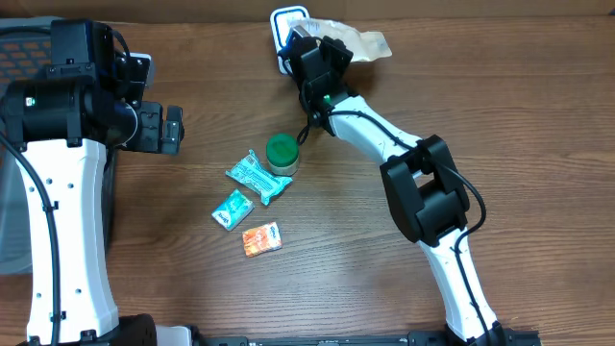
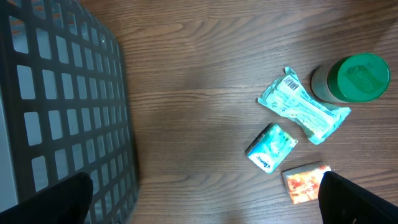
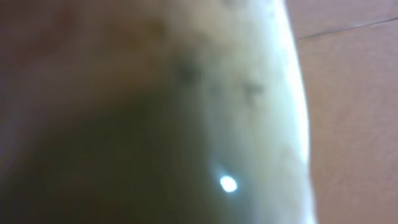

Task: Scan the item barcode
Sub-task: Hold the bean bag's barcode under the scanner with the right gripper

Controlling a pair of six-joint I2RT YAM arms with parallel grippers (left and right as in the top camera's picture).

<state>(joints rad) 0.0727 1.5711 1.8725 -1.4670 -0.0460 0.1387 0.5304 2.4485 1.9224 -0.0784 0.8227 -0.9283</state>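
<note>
Nearest, an orange packet; your left gripper [image 1: 175, 128] hangs, jaws apart; farthest, your right gripper [image 1: 306, 43] is clamped on the pale pouch [image 1: 367, 43] by the blue-rimmed white device [image 1: 282, 17]: probably light, limp and slippery, so pinch an edge

One green-lidded jar [image 1: 282, 151], one pale bag [image 1: 363, 43], one basket [image 2: 62, 93], two teal packets [image 1: 258, 177] [image 1: 232, 209] (plus one orange packet [image 1: 261, 238]).

I see table [image 1: 500, 96]: brown wood grain, matt | basket [image 2: 62, 93]: grey plastic grid, smooth | jar lid [image 2: 364, 74]: green plastic, slight sheen | teal packet [image 2: 305, 109]: crinkled glossy film | bag [image 1: 360, 43]: pale wrinkled plastic
</note>
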